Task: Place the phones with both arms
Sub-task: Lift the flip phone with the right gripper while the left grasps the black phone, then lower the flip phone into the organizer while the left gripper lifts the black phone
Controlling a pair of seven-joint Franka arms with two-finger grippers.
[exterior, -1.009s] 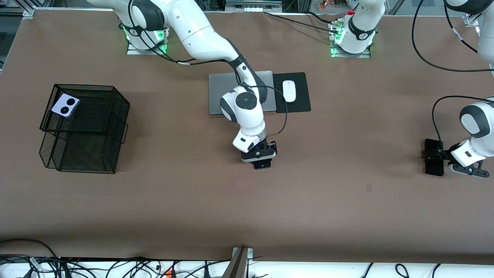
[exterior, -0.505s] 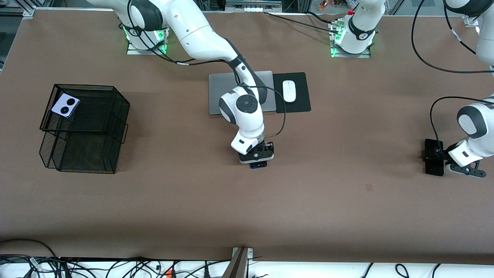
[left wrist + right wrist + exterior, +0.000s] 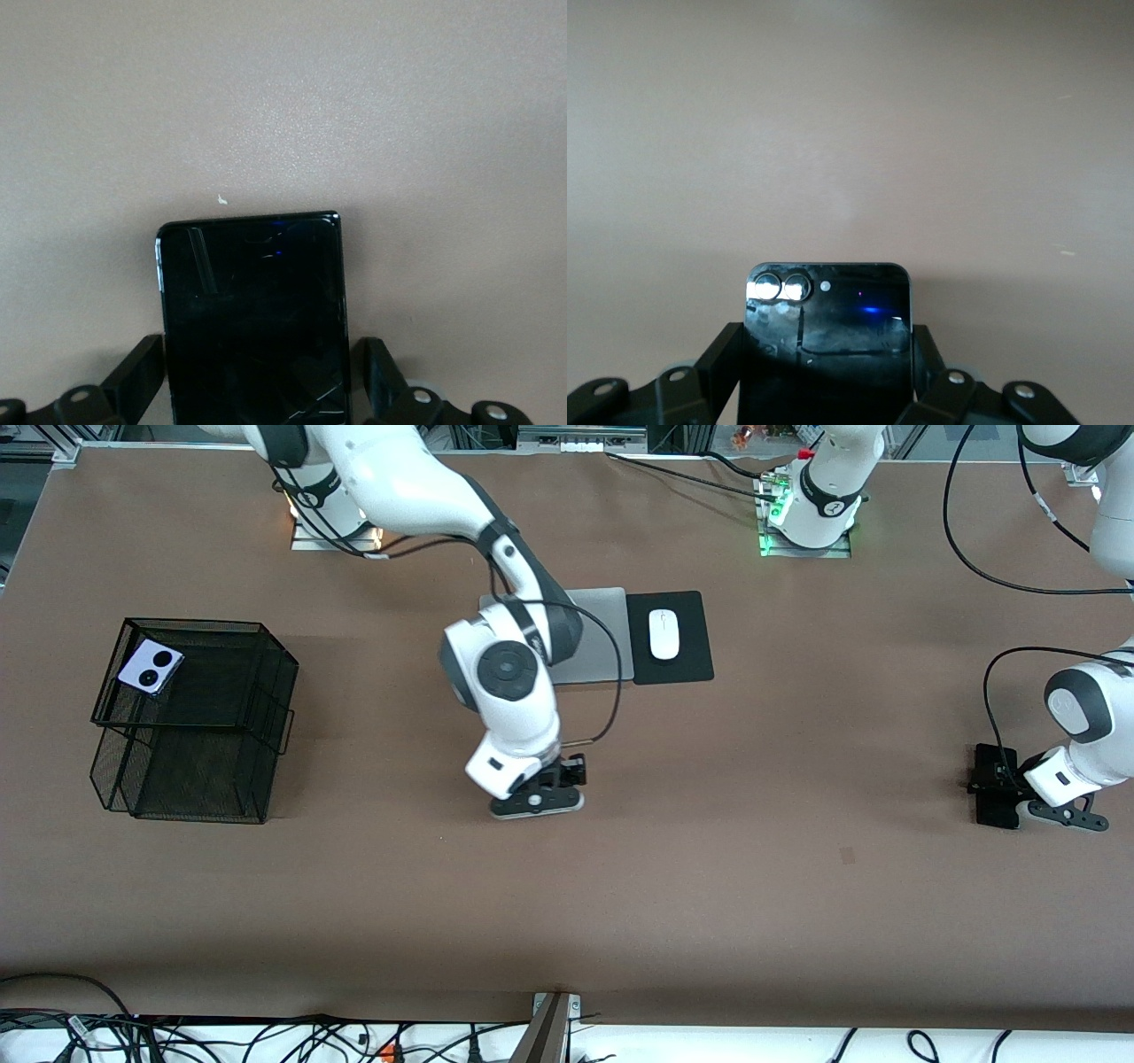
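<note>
A: Where is the small square black phone [image 3: 828, 341] seen?

B: It is held between the closed fingers [image 3: 718, 363] of the right gripper [image 3: 538, 801], which is raised over the bare brown desk [image 3: 709, 886] near its middle. In the front view the phone is hidden under the gripper; in the right wrist view its two lenses and a blue glint are shown.

A: And the long black slab [image 3: 994, 784]?

B: It is laid flat on the desk toward the left arm's end. The left gripper [image 3: 1032, 802] is lowered around it, with the fingers [image 3: 137, 385] spread wide, one on each side of the slab. Whether the slab is touched cannot be told.

A: The lilac phone [image 3: 151, 666]?

B: It is rested on the upper tier of the black mesh tray [image 3: 190, 722] toward the right arm's end. A white mouse [image 3: 664, 634] on a black pad [image 3: 687, 657] is seen beside the grey laptop [image 3: 595, 638].
</note>
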